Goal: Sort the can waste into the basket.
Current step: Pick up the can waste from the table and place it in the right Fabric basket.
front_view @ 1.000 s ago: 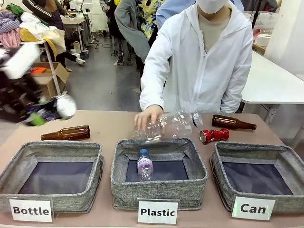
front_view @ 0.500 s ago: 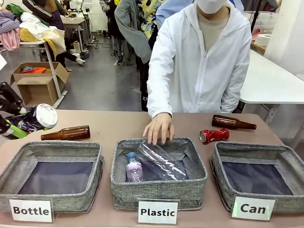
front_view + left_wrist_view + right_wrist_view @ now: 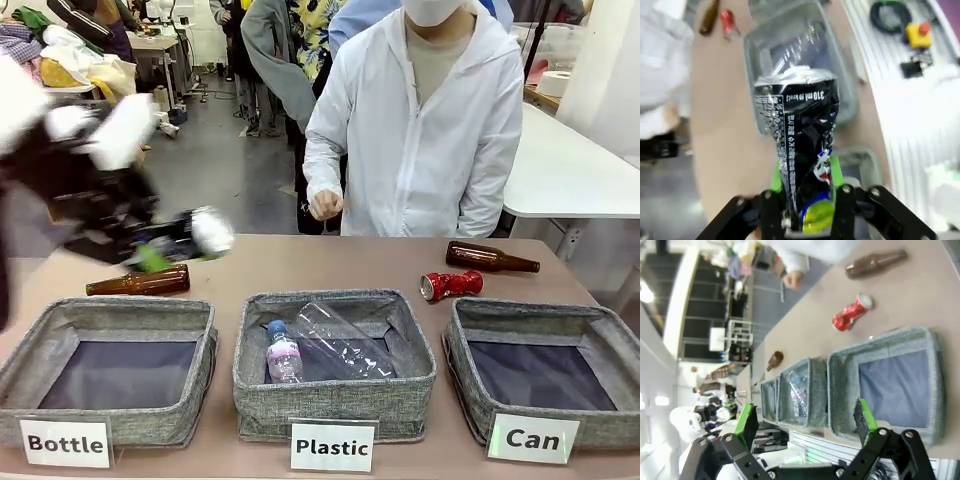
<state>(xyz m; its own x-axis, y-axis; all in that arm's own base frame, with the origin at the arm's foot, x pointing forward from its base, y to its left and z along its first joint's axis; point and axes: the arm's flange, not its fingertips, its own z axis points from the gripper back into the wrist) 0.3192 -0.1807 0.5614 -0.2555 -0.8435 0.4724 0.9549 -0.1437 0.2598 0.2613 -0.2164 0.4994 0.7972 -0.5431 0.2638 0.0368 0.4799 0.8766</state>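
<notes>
Black can (image 3: 795, 130) clamped in left gripper (image 3: 805, 172), axis straight out of the jaws, high at far left; Can basket (image 3: 465, 375) sits near right, 2 bins across. Red can (image 3: 450, 285) lies left-right just beyond its far rim, nearer the right gripper (image 3: 805, 422), open and empty.
</notes>
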